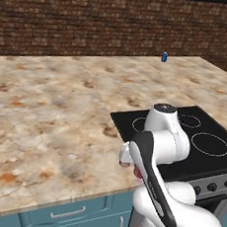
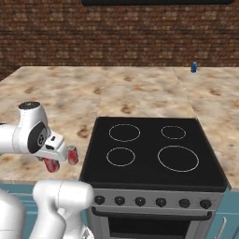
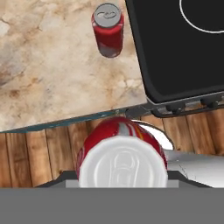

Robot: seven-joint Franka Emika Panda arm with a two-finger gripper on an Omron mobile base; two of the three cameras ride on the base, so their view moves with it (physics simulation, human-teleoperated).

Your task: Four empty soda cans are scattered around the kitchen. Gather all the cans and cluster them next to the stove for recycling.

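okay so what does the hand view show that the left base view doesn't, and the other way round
Hand view alone: the silver top of the red can between the fingers, the wooden floor beneath it, and a second red can standing clear on the counter beside the stove.

Left base view alone: a blue can far back by the brick wall, and teal drawers.

Both: counter and stove.

Base views look from left of stove (image 2: 149,149) and from in front of it; hand view looks down.
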